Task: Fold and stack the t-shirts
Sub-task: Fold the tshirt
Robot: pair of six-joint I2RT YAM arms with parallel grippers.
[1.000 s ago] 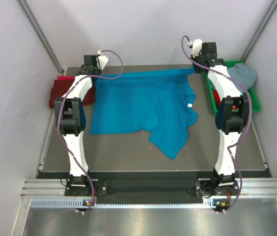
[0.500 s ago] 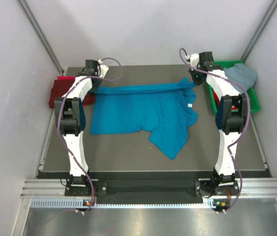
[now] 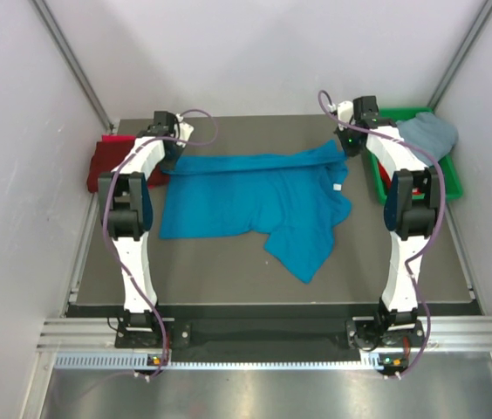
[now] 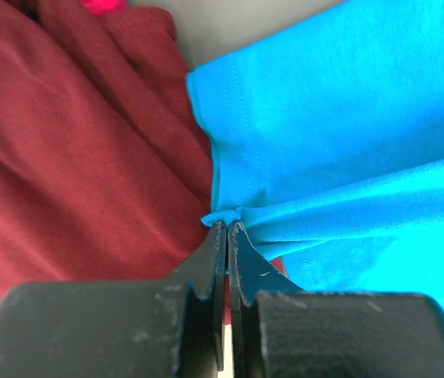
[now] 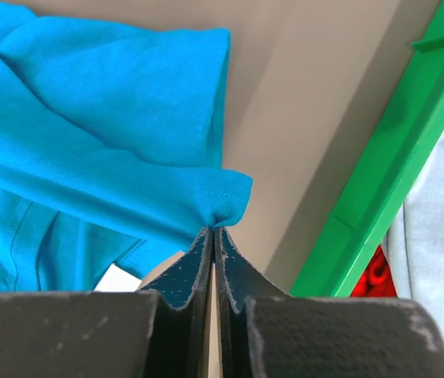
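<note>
A turquoise-blue t-shirt [image 3: 255, 196] lies spread on the table, its far edge held up at both ends. My left gripper [image 3: 170, 157] is shut on the shirt's far left corner [image 4: 230, 214], close above the dark maroon shirt [image 3: 111, 164] that lies bunched at the table's far left [image 4: 72, 157]. My right gripper [image 3: 344, 144] is shut on the shirt's far right corner [image 5: 226, 206], beside the green bin [image 3: 442, 175]. A pale grey-blue shirt [image 3: 429, 131] lies in the bin, with a red one [image 5: 375, 272] under it.
The green bin's wall [image 5: 379, 181] stands just right of my right gripper. Grey side walls close in the table on the left and right. A white tag [image 3: 338, 186] shows on the blue shirt's collar.
Both grippers have lowered and drawn toward me with the shirt's far edge. The edge, stretched near the back of the table a second ago, now lies further forward over the shirt.
</note>
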